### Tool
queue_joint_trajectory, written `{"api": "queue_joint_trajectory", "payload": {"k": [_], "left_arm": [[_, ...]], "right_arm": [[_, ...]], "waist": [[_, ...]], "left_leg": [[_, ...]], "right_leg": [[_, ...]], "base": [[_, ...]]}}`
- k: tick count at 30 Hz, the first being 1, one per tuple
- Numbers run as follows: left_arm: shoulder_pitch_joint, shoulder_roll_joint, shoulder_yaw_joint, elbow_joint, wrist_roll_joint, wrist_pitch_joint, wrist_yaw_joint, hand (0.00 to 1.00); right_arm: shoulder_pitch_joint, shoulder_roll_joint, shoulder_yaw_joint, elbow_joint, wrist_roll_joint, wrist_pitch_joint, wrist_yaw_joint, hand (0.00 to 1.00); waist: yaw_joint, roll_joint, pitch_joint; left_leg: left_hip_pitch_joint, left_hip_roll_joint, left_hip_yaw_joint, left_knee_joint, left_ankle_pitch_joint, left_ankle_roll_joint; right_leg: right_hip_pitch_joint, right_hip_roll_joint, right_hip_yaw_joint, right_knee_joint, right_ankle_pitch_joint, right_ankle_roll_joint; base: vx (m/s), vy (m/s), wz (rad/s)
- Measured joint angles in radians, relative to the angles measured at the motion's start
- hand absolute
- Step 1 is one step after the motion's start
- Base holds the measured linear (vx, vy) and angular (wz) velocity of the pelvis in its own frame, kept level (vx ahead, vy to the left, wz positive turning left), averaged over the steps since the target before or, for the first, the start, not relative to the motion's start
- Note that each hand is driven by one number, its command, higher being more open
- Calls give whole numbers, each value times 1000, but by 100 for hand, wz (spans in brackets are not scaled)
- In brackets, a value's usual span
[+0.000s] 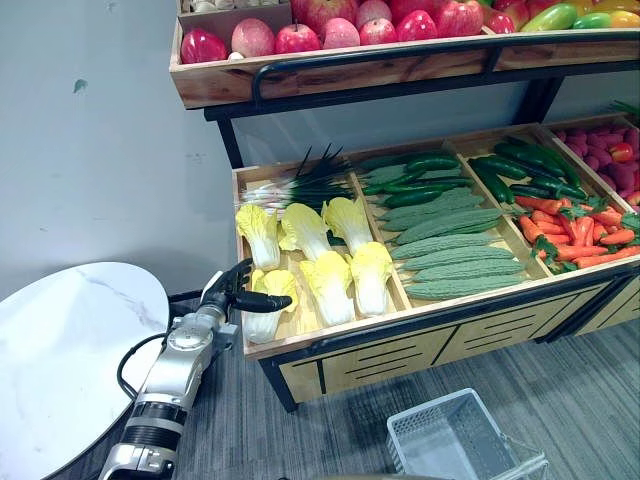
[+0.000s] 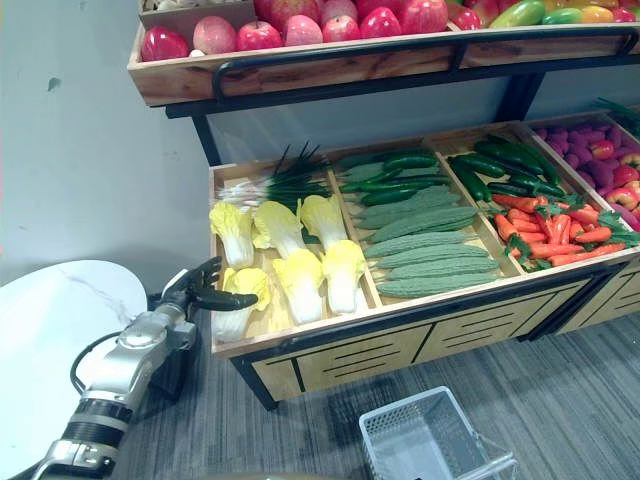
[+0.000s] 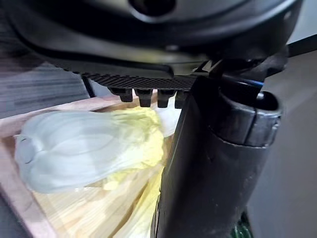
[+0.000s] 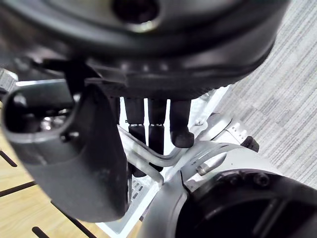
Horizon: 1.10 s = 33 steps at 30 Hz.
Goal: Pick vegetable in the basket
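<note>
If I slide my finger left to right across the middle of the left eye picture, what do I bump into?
Table → left hand → cabbages → bitter gourds → carrots

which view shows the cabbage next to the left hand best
The left wrist view: the cabbage lies close up, just past the left hand's fingers. Both eye views show it small at the crate's front corner, partly behind the hand. The right wrist view shows the right hand hooked on the basket handle.
</note>
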Motion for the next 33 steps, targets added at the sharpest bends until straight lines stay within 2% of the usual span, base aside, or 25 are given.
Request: {"api": "queue_joint_trajectory", "payload": {"k": [2,9,14,22,33], "left_arm": [[0,0,-1,27,4,0,5,100],[-13,12,6,93,67,-62,86,100],[-75,21,16,146,109,-68,138,100],[-159,36,50,262,151,-83,131,100],[-159,46,8,276,156,-85,137,100]], "right_arm": [[0,0,3,-1,0,0,1,0],[1,-1,9,-4,0,-2,3,0],[-18,-18,41,-27,2,0,12,0],[-40,-34,87,-70,21,2,29,0],[-46,-41,110,-71,22,-3,30,0]], "waist": [[-2,-4,5],[-2,-10,14],[-4,-9,58],[-14,-4,97],[-20,-4,108]], "left_leg": [[2,0,0,0,0,0],[1,-1,3,0,-1,-3],[0,0,13,1,-2,-5],[-13,6,44,2,-5,-10],[-4,7,56,5,-5,-13]], "right_leg": [[-1,0,-1,2,-8,1],[0,-2,0,0,-16,1],[-6,-1,9,0,-18,1],[-31,5,34,6,-19,0],[-41,5,43,33,-19,0]], "base": [[-14,-41,0],[16,-26,-1],[2,-30,-5],[-6,-33,-9],[-35,-33,-3]]}}
